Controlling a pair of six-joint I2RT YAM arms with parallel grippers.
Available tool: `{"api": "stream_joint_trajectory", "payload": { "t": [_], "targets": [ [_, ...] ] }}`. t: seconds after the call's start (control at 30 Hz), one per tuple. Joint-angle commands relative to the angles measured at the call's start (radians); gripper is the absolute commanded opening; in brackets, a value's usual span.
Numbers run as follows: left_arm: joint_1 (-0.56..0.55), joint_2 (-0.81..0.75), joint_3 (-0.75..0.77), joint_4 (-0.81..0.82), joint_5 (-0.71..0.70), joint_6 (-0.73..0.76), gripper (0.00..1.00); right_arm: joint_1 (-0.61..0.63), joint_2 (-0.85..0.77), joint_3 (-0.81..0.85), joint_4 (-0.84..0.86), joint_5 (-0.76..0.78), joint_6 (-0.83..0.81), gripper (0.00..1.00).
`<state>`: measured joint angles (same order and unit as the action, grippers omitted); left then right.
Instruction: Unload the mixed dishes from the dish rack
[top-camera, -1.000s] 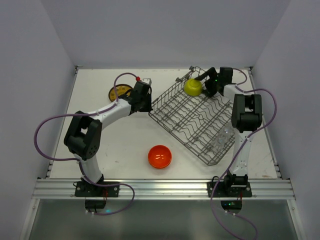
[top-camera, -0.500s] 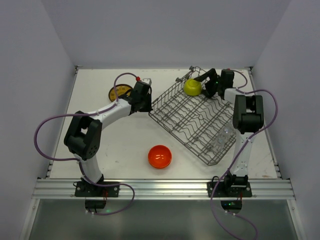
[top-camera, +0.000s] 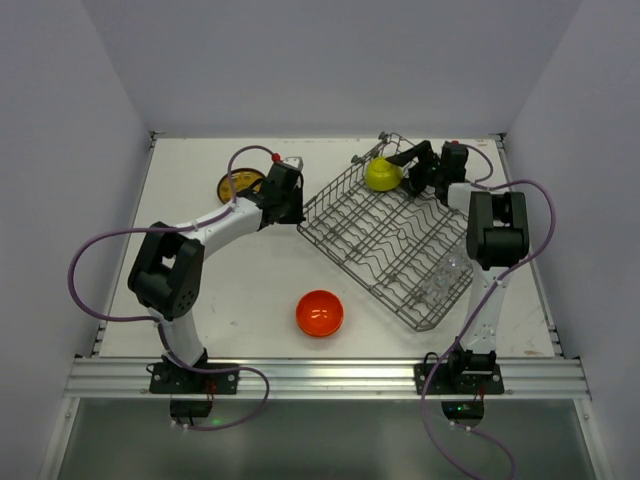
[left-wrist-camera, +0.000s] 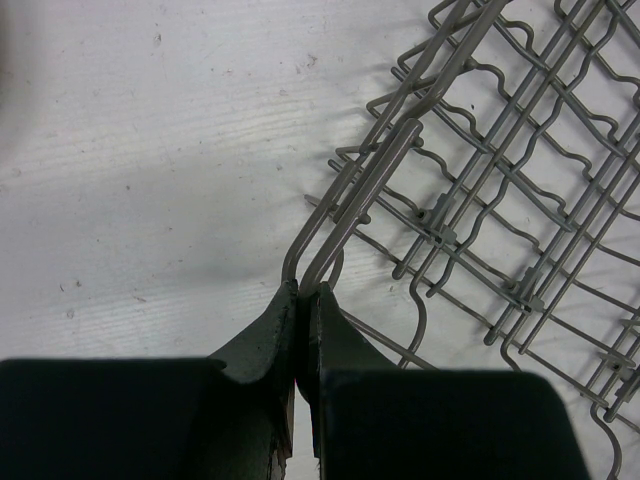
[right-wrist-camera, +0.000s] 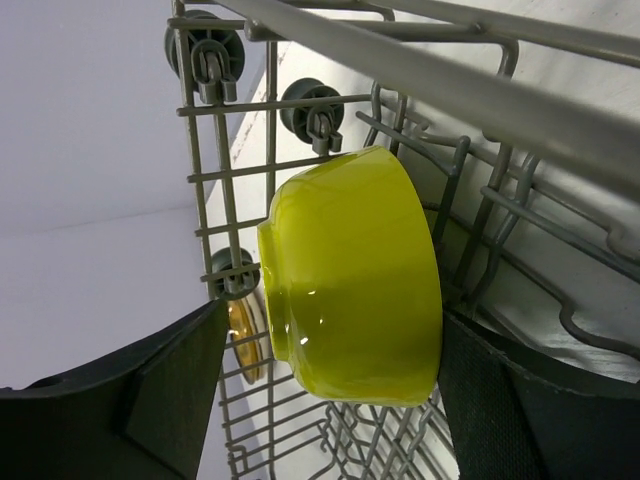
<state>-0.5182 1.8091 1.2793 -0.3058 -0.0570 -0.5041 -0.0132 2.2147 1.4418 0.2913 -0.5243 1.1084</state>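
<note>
Top: left gripper (top-camera: 297, 207) at rack's (top-camera: 395, 240) left corner; right gripper (top-camera: 398, 165) at bowl (top-camera: 382, 176) in rack's far corner.
Left wrist: jaws together, pinching rack wire.
Right wrist: jaws apart, straddling tilted bowl.

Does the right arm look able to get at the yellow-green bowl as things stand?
Probably yes: the right gripper is open, its fingers either side of the yellow-green bowl in the dish rack.

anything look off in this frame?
The dish rack sits skewed, diagonal to the table edges. The left gripper is shut on the rack's corner rim wire, not a dish. The yellow-green bowl lies upside down in the far corner, between the right gripper's open fingers.
</note>
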Motion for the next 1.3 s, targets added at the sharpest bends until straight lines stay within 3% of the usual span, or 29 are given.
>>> {"api": "stream_joint_trajectory", "payload": {
  "t": [0.0,0.2,0.57,0.8,0.87,1.0,1.07,1.17,1.27],
  "targets": [
    [0.000,0.002,0.045,0.033,0.013,0.001,0.00,0.005,-0.081,-0.020,0.120,-0.046,0.042,0.80],
    [0.000,0.006,0.045,0.033,0.017,0.001,0.00,0.005,-0.082,-0.040,0.164,-0.060,0.067,0.63],
    [-0.002,0.012,0.046,0.034,0.022,0.003,0.00,0.005,-0.081,-0.072,0.238,-0.077,0.103,0.50],
    [-0.002,0.012,0.046,0.034,0.022,0.004,0.00,0.005,-0.076,-0.070,0.250,-0.083,0.110,0.47],
    [0.000,0.015,0.048,0.034,0.023,0.004,0.00,0.015,-0.075,-0.070,0.256,-0.085,0.111,0.40],
    [0.000,0.016,0.048,0.034,0.023,0.006,0.00,0.036,-0.069,-0.069,0.258,-0.088,0.113,0.36],
    [0.000,0.016,0.049,0.034,0.023,0.006,0.00,0.039,-0.066,-0.067,0.266,-0.091,0.116,0.27],
    [0.000,0.016,0.049,0.034,0.023,0.006,0.00,0.042,-0.062,-0.072,0.273,-0.095,0.119,0.25],
    [-0.002,0.018,0.049,0.033,0.022,0.006,0.00,0.048,-0.064,-0.084,0.293,-0.105,0.128,0.14]
  ]
}}
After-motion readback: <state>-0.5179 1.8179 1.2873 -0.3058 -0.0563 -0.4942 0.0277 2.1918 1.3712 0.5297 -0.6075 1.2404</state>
